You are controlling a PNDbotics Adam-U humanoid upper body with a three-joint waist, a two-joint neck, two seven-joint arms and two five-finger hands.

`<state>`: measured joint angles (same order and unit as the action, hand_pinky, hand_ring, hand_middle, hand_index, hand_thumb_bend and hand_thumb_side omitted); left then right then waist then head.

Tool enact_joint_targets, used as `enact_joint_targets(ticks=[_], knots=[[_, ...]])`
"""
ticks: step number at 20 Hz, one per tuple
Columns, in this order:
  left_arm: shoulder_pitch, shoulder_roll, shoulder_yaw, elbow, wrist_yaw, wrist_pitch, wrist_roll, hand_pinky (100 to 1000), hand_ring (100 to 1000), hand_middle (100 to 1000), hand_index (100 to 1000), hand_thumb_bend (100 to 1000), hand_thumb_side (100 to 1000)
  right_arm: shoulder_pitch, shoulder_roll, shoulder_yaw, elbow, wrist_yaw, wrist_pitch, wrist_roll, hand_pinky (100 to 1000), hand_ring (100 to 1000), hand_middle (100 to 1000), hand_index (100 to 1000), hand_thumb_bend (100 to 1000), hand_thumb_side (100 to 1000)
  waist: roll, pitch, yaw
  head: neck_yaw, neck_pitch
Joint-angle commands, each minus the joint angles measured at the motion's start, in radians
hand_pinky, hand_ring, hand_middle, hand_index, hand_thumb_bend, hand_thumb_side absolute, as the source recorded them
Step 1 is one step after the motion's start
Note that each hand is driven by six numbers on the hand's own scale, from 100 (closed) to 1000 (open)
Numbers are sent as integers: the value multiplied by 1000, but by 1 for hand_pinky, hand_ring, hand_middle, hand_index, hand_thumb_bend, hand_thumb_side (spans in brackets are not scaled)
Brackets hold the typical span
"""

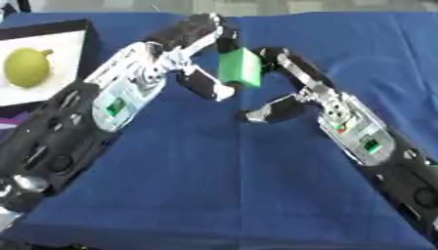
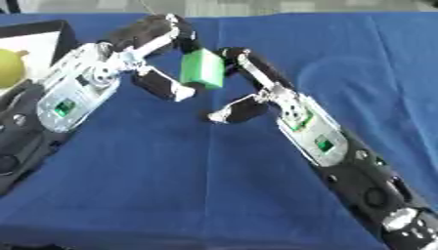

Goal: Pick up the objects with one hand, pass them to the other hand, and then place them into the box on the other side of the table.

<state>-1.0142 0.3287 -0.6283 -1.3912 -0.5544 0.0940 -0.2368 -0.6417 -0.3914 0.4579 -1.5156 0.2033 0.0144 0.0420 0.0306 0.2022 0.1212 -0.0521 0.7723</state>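
A blue cloth-covered table (image 1: pixel 222 185) fills both views, with pale floor showing along the 12 o'clock edge. Above the cloth at 12 o'clock, a green rectangular block (image 1: pixel 239 68) sits pinched between the left hand's (image 1: pixel 195 53) curled fingers and thumb, while the right hand's (image 1: pixel 287 83) fingers touch its far side. At 10 o'clock a black-rimmed white box (image 1: pixel 60 53) holds a yellow-green pear (image 1: pixel 27 66). Bare cloth spreads around 6 o'clock.

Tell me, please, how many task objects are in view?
2: a green block held up between both hands, and a yellow-green fruit in the box at far left. Others may be hidden.
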Motion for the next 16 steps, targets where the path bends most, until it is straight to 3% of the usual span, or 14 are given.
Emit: enact_joint_targets(ticks=[1,16], knots=[[-28,34,17,-41,9,8,-18,659,604,487,408,209,120,-11,-11,-7,-6,17,26,-10,742,785,717,819,716,117,-1,-28,3,1,-2],[-18,106,43,-127,43,47,-83,655,598,483,408,204,117,3,-28,-23,2,21,65,-45,741,784,716,818,690,100,-1,-35,13,-1,-2]])
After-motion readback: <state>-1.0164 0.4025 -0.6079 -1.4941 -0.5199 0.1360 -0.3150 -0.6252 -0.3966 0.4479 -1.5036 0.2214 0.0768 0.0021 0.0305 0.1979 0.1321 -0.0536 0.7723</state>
